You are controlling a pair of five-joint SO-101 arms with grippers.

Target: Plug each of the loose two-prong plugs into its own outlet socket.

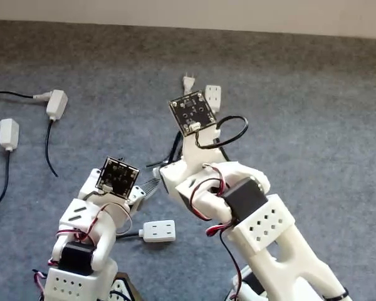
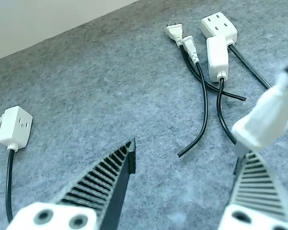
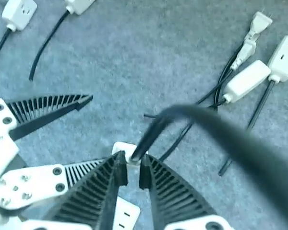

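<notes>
My right gripper [image 3: 132, 160] is shut on a white plug [image 3: 126, 154], whose black cord [image 3: 201, 122] loops up past the camera. It hangs well above the carpet, beyond a white outlet socket [image 3: 125, 213] [image 1: 158, 231], which lies to the right of the left arm. My left gripper [image 2: 187, 153] is open and holds nothing; its fingers [image 3: 53, 108] stand right beside the held plug [image 2: 261, 120]. Two loose two-prong plugs [image 2: 175, 32] [image 2: 189, 45] lie farther off beside another socket [image 2: 219, 26] at the back of the carpet [image 1: 213, 95].
Two more white sockets with cords lie at the far left [image 1: 56, 103] [image 1: 9, 133]. A white plug block [image 2: 217, 57] sits against the back socket. Black cords [image 2: 204, 110] trail over the grey carpet between the arms and the back socket.
</notes>
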